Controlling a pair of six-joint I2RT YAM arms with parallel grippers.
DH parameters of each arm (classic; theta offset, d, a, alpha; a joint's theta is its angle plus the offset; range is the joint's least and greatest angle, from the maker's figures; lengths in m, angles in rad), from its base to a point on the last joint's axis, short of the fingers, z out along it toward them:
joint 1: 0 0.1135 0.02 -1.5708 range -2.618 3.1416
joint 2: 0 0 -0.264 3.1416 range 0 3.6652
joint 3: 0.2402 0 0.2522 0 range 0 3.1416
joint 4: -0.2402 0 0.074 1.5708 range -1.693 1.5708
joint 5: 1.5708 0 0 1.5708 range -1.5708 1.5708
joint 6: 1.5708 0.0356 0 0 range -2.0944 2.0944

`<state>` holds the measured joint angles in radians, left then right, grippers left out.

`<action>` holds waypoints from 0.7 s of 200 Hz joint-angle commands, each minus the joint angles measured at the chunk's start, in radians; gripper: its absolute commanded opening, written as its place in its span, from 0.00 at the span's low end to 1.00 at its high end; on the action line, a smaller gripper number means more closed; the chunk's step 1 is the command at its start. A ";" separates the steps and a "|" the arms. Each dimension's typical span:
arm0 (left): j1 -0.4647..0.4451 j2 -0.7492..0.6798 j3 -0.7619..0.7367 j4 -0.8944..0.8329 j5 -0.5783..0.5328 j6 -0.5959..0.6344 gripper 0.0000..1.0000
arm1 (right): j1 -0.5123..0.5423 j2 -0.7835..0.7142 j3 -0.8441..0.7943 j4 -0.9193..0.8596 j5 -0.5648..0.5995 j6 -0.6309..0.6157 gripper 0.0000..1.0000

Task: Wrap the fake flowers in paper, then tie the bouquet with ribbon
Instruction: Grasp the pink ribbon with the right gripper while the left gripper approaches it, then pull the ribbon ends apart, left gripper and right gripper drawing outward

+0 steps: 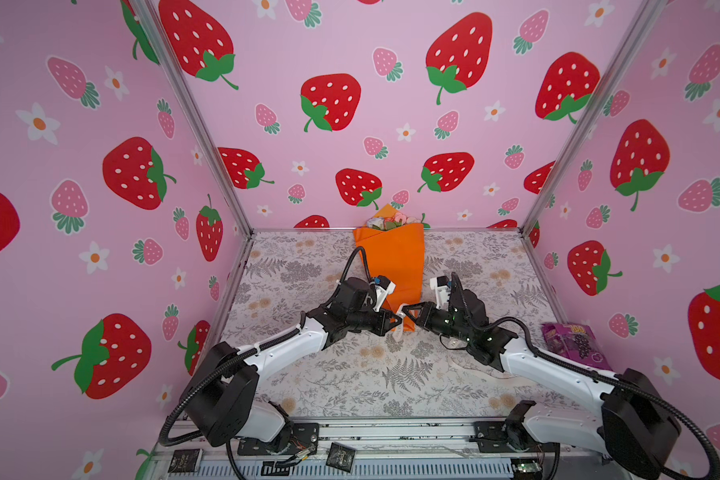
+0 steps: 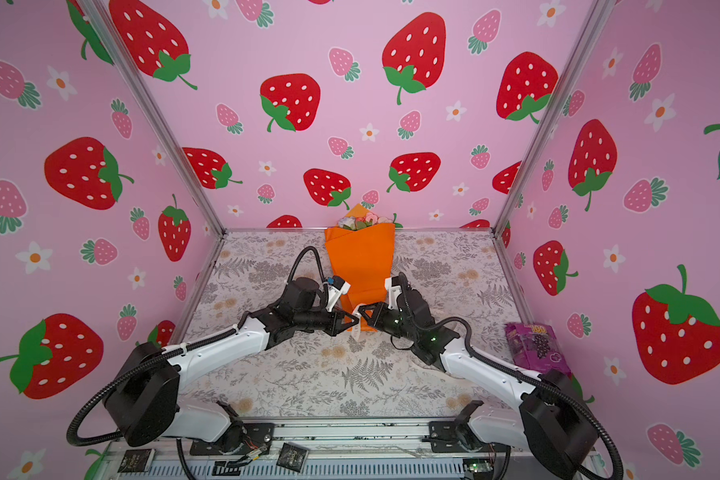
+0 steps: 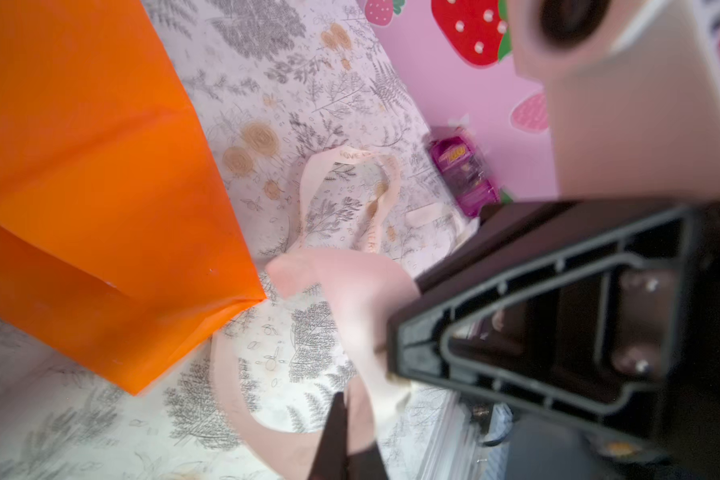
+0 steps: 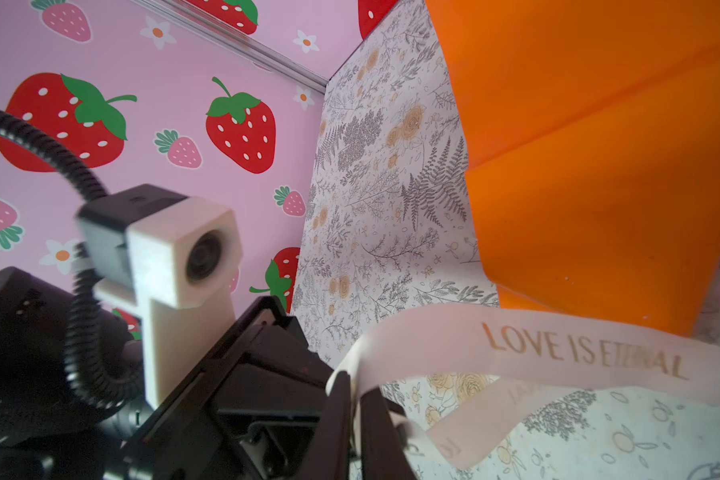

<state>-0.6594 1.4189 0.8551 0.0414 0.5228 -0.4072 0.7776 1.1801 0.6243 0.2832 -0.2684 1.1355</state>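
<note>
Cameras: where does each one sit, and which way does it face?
Top view: high at the front, facing down and back; shows left gripper, right gripper, bouquet.
Top view: beside it, same aim; same bouquet.
Left wrist: on left arm, facing ribbon and bouquet past own gripper; right gripper shows.
Right wrist: on right arm, facing ribbon; own gripper, left gripper, left camera show.
Shared: both wrist views show ribbon, bouquet.

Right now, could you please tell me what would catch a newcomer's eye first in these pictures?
The bouquet of fake flowers in its bright orange paper cone stands out first, lying in the middle with blooms at its far end. At its narrow near end the left gripper and right gripper meet tip to tip on a cream ribbon with gold lettering. Pink walls with big red strawberries surround everything.
</note>
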 commanded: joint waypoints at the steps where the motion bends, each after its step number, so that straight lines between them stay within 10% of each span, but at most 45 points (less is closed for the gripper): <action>1: 0.001 -0.052 0.003 -0.044 -0.038 -0.014 0.00 | -0.021 -0.114 -0.012 -0.167 0.091 -0.050 0.35; 43: 0.010 -0.179 -0.054 -0.124 -0.090 -0.061 0.00 | -0.044 -0.254 -0.051 -0.727 0.437 -0.059 0.48; 140: 0.064 -0.341 -0.049 -0.292 -0.127 -0.033 0.00 | -0.057 0.064 -0.047 -0.725 0.340 -0.333 0.56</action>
<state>-0.6044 1.0878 0.7952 -0.2039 0.4007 -0.4488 0.7235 1.2003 0.5545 -0.4404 0.0887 0.8940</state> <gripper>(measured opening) 0.041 0.548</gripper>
